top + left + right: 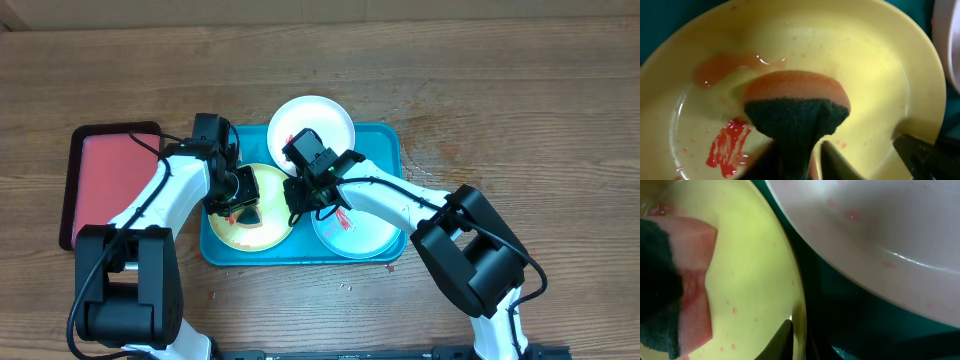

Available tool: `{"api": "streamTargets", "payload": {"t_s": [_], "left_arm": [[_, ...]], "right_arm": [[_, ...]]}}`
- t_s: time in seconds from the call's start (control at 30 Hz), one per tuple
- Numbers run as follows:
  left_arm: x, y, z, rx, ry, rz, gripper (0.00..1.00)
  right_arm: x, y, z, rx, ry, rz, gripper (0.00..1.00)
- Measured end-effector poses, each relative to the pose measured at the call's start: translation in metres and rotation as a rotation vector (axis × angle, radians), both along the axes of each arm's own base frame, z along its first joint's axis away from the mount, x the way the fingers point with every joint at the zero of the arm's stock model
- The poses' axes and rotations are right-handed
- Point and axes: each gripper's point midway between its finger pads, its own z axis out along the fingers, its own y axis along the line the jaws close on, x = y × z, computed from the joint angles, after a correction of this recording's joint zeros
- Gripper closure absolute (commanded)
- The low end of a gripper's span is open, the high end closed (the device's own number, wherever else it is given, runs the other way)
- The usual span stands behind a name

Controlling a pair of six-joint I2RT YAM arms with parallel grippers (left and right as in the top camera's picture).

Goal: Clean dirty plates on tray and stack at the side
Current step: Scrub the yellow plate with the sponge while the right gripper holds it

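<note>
The yellow-green plate point(268, 186) lies in the left half of the turquoise tray point(386, 140). My left gripper point(800, 152) is shut on an orange sponge point(797, 107) with a dark green scrub side, pressed onto that plate beside a red smear point(727, 147). My right gripper point(797, 336) is shut on the plate's right rim point(799, 295), one jaw inside and one outside. The white plate point(325, 118) rests on the tray's far rim with faint pink specks. The mint plate point(362, 234), streaked red, sits at the tray's right under my right arm.
A smaller red tray point(105, 180) with a dark rim lies left of the turquoise tray, beside my left arm. Red drops speckle the wooden table point(440, 140) to the right of the tray.
</note>
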Motion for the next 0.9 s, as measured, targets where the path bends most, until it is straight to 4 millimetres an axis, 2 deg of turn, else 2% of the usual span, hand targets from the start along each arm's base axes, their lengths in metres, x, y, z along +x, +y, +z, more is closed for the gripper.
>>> {"api": "streamTargets", "payload": {"t_s": [0.4,0.57,0.9], "left_arm": [[-0.016,-0.009,-0.005,0.021,0.050,-0.038,0.96],[-0.021,0.013,-0.012,0.162,0.056,-0.007,0.96],[-0.021,0.066,-0.007,0.473,0.038,0.040,0.96]], "right_arm": [[0.000,0.000,0.000,0.000,0.000,0.001,0.88],[0.000,0.000,-0.001,0.001,0.002,0.001,0.89],[-0.001,0.000,-0.001,0.004,0.011,0.002,0.92]]}}
